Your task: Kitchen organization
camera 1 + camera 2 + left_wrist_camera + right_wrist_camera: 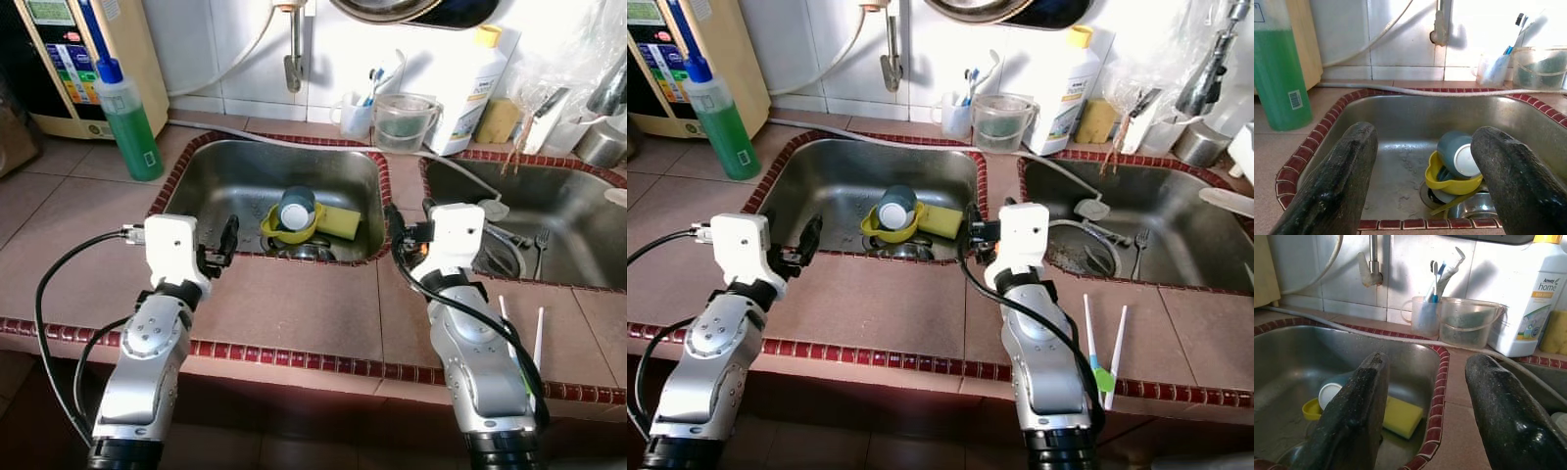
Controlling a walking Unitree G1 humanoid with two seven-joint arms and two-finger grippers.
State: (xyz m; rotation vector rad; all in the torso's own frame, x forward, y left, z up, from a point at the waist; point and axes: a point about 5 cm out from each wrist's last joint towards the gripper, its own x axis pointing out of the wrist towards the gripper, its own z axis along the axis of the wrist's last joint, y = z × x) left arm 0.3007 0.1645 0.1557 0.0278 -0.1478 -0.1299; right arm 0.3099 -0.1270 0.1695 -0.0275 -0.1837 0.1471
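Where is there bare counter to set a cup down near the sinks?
Bare tiles lie between the green bottle and the left sink, and in front of it between the left gripper and right gripper. The back ledge by the white jug is crowded.

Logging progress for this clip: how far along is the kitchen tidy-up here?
Nothing looks done yet. The blue-grey cup, yellow bowl and yellow sponge lie in the left sink; a fork lies in the right sink. Nothing is in hand: left gripper and right gripper hover open over the sink's front edge. Everything remains.
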